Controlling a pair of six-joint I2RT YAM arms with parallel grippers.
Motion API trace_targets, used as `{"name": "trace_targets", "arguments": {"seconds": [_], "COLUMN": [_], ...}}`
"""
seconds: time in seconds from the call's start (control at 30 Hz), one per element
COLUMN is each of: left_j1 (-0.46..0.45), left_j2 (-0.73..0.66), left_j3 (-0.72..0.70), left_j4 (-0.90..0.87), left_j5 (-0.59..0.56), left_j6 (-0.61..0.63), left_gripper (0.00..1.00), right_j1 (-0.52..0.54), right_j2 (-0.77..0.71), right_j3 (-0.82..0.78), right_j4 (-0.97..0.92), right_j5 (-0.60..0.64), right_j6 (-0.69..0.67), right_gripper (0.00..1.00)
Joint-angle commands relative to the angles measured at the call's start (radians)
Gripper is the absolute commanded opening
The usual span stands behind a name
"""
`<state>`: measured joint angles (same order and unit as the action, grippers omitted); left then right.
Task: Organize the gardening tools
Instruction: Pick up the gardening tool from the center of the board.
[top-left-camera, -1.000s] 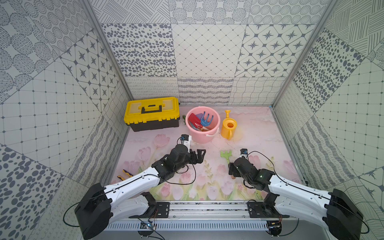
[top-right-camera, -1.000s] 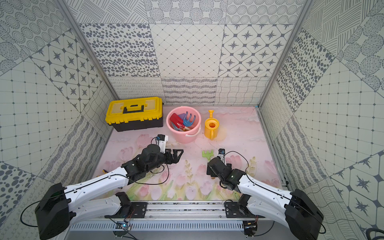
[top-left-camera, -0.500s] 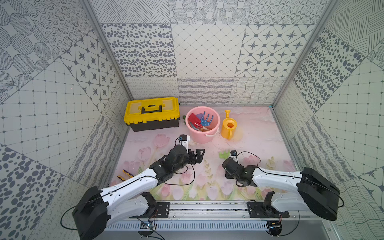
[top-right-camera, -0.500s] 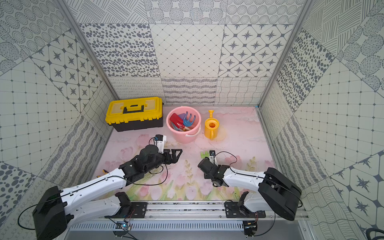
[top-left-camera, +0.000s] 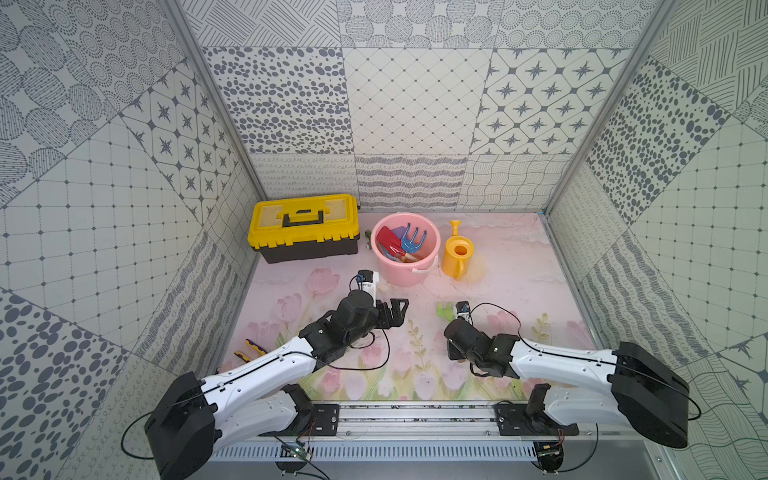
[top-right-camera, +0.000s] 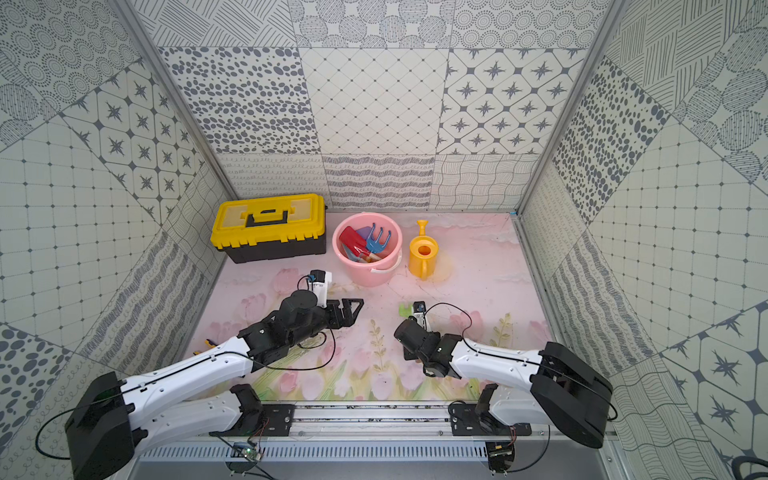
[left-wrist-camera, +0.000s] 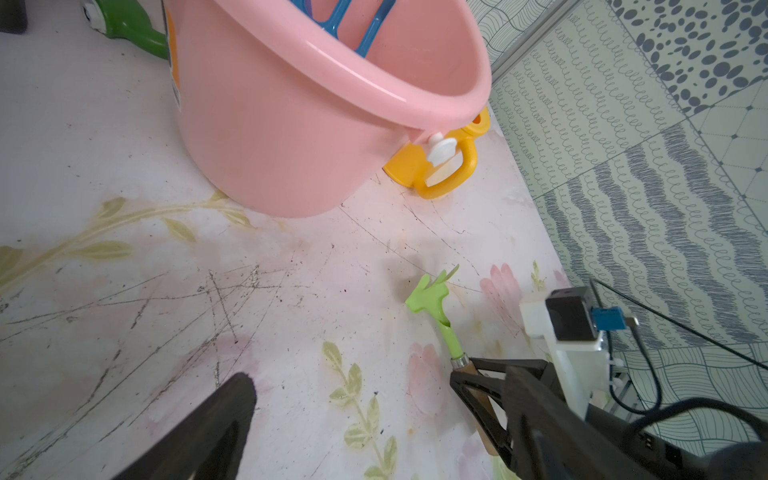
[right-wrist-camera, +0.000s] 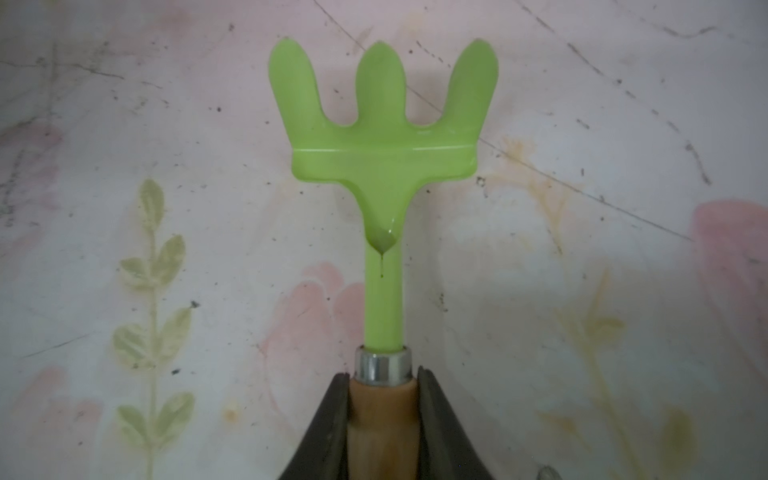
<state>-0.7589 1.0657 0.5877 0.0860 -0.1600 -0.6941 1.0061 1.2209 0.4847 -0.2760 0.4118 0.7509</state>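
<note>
R claw (right-wrist-camera: 382, 386) has swung in & shut since 1 s ago: now clamps the wood handle of 1 rake (right-wrist-camera: 382, 153), lime green, 3 tines, mid bench (top-left-camera: 511, 266) nearer front edge. L claw (top-left-camera: 397, 311) wide, empty. 1 bucket (top-left-camera: 407, 276) by back edge w/ 4+ tools (top-left-camera: 405, 243).

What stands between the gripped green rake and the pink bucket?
Nothing visible: the right gripper holds the green rake, and only bare mat lies between it and the pink bucket. The yellow watering can stands beside the bucket.

Robot lab cell; patterned wall panels (top-left-camera: 409, 104); aluminium rail (top-left-camera: 415, 417).
</note>
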Motion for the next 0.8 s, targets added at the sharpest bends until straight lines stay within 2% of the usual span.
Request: {"name": "trace_targets", "arguments": {"seconds": [0.0, 0.2, 0.33, 0.43, 0.6, 0.77], "left_j1": [-0.003, 0.003, 0.029, 0.066, 0.123, 0.151], "left_j2": [0.015, 0.049, 0.067, 0.094, 0.137, 0.139], "left_j3": [-0.016, -0.019, -0.041, -0.069, -0.118, -0.162], "left_j4": [0.077, 0.123, 0.175, 0.259, 0.414, 0.548], "left_j5": [0.078, 0.159, 0.226, 0.307, 0.429, 0.492], "left_j6": [-0.025, -0.056, -0.103, -0.167, -0.250, -0.298], "left_gripper": [0.94, 0.80, 0.62, 0.51, 0.49, 0.48], "right_j1": [0.052, 0.147, 0.213, 0.237, 0.243, 0.260], "right_j2": [-0.060, -0.081, -0.072, -0.058, -0.059, -0.043], "right_j3": [0.034, 0.090, 0.106, 0.113, 0.105, 0.109], "right_j4": [0.011, 0.057, 0.138, 0.204, 0.306, 0.336], "right_j5": [0.081, 0.193, 0.253, 0.270, 0.223, 0.198], "right_j6": [-0.046, -0.121, -0.156, -0.172, -0.197, -0.202], "right_gripper": [0.00, 0.00, 0.00, 0.00, 0.00, 0.00]}}
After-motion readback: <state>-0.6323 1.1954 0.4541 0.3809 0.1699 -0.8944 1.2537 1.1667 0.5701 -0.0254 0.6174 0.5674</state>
